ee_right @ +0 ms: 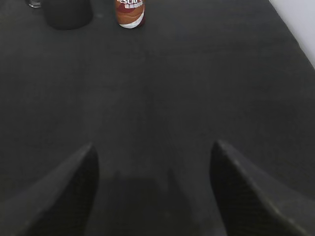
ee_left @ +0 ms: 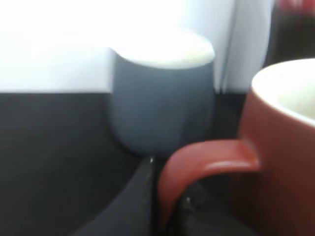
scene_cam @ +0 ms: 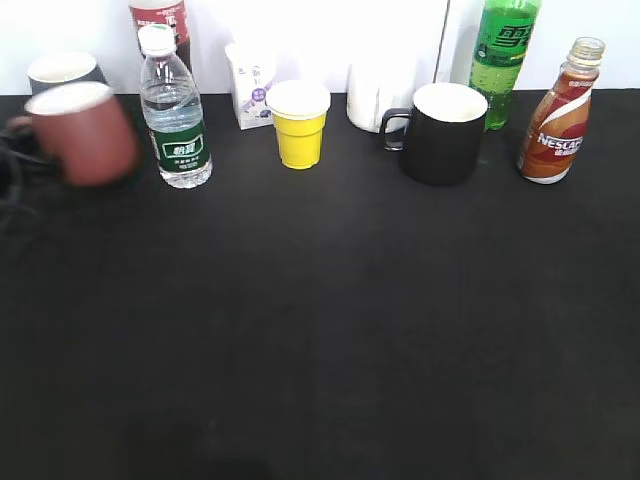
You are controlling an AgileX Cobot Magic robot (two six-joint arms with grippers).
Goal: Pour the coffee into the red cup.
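The red cup (scene_cam: 82, 135) is at the far left, blurred, in front of the grey cup (scene_cam: 62, 70). In the left wrist view my left gripper (ee_left: 167, 201) is shut on the loop handle of the red cup (ee_left: 280, 147), one finger on each side. In the exterior view only a dark bit of the left gripper (scene_cam: 10, 165) shows at the left edge. The coffee bottle (scene_cam: 560, 115) with the Nescafe label stands upright at the far right; its base shows in the right wrist view (ee_right: 130, 14). My right gripper (ee_right: 152, 162) is open and empty over the black table, well short of the bottle.
Along the back stand a clear water bottle (scene_cam: 175, 115), a small white carton (scene_cam: 252, 85), a yellow cup (scene_cam: 299, 125), a white container (scene_cam: 378, 95), a black mug (scene_cam: 440, 132) and a green soda bottle (scene_cam: 503, 55). The grey cup (ee_left: 160, 98) is just behind the red cup's handle.
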